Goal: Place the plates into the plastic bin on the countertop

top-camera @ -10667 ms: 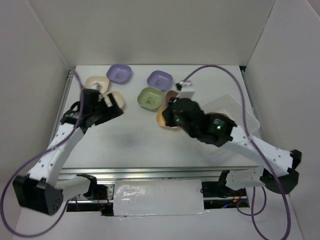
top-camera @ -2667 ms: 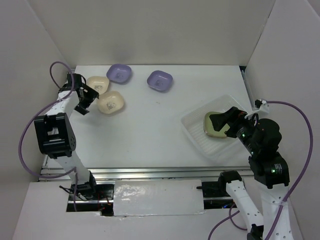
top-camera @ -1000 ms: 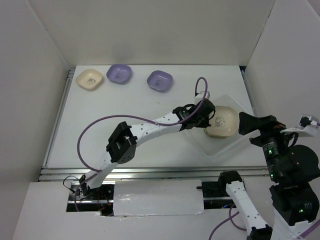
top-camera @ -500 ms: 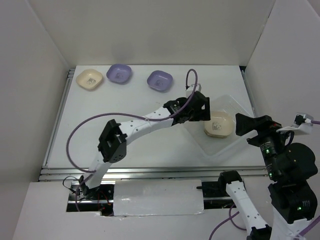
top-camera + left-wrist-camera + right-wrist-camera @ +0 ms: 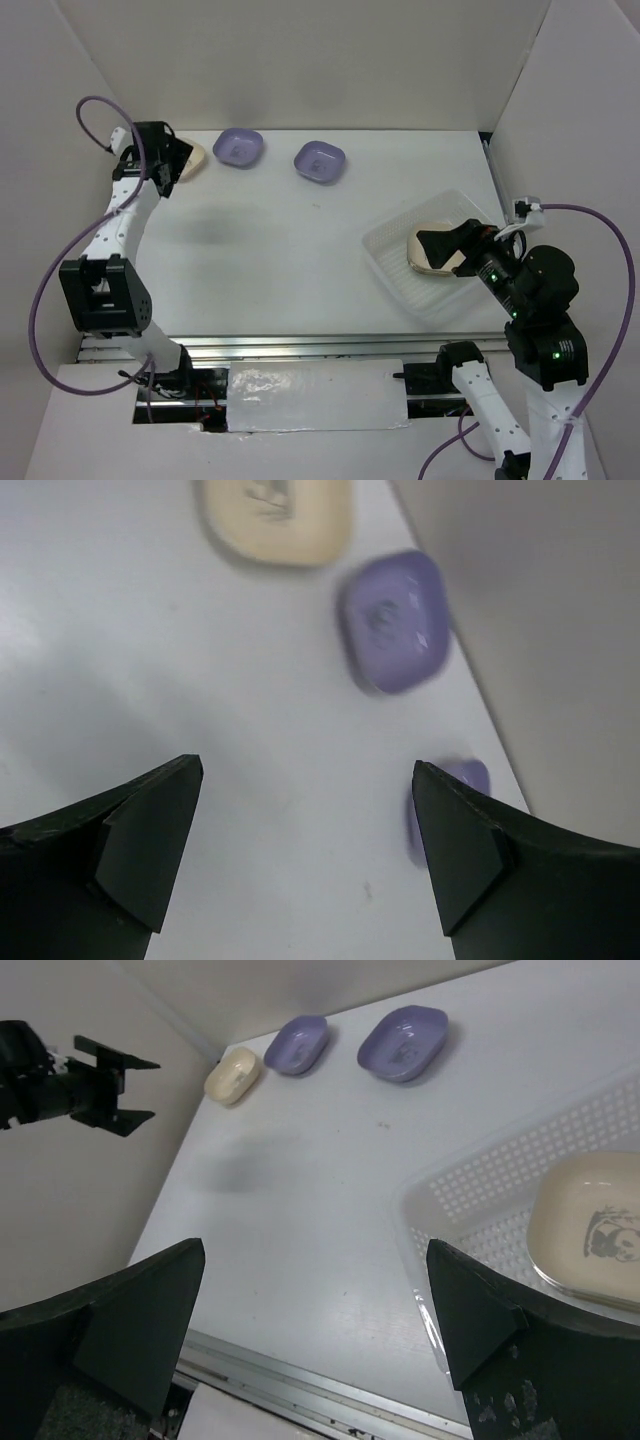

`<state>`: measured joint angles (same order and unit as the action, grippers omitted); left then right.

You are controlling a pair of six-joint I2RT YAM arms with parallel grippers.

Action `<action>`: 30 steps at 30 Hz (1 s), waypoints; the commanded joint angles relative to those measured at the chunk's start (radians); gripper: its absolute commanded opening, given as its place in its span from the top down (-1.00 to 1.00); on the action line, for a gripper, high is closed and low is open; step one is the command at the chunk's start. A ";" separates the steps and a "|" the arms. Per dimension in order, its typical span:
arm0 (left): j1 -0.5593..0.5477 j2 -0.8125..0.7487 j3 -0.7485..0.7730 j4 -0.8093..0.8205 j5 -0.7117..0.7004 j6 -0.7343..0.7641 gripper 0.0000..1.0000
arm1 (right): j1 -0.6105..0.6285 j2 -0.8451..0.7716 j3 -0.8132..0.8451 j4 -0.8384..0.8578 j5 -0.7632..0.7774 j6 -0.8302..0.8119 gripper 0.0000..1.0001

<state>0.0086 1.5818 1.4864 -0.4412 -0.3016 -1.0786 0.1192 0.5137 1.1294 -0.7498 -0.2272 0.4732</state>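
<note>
The plastic bin [image 5: 392, 262] lies at the right of the countertop [image 5: 270, 260] and holds a cream plate [image 5: 428, 262] on top of others. My right gripper [image 5: 438, 246] hovers over that plate, open and empty. Two purple plates [image 5: 238, 147] [image 5: 320, 161] and a cream plate [image 5: 194, 156] sit along the far edge. My left gripper [image 5: 165, 162] is at the far left beside that cream plate, open and empty. The left wrist view shows the cream plate [image 5: 277, 520] and both purple plates [image 5: 392, 620] [image 5: 455, 780] ahead of the open left gripper [image 5: 305, 850].
White walls close in the table on the left, back and right. A metal rail [image 5: 330, 1385] runs along the near edge. In the right wrist view the bin [image 5: 480, 1185] fills the right side and my left gripper [image 5: 112, 1085] shows at far left.
The left gripper has let go of the cream plate in the bin and swung back to the far left corner. The right gripper has moved in over the bin.
</note>
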 commanded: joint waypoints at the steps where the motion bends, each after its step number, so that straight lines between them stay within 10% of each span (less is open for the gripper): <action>1: 0.102 0.076 0.024 0.099 0.102 -0.070 -0.99 | 0.005 0.012 -0.011 0.109 -0.096 -0.025 -1.00; 9: 0.215 0.524 0.445 -0.039 0.101 0.009 -0.99 | 0.008 0.011 -0.046 0.095 -0.106 -0.039 -1.00; 26: 0.206 0.823 0.499 0.007 0.033 -0.017 -0.99 | 0.028 -0.035 -0.008 0.064 -0.087 -0.056 -1.00; 30: 0.220 0.820 0.454 0.044 0.042 -0.030 -0.72 | 0.030 -0.043 0.003 0.053 -0.086 -0.062 -1.00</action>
<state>0.2123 2.3741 1.9701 -0.4206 -0.2417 -1.1072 0.1417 0.4828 1.0939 -0.7033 -0.3038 0.4286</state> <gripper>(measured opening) 0.897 0.998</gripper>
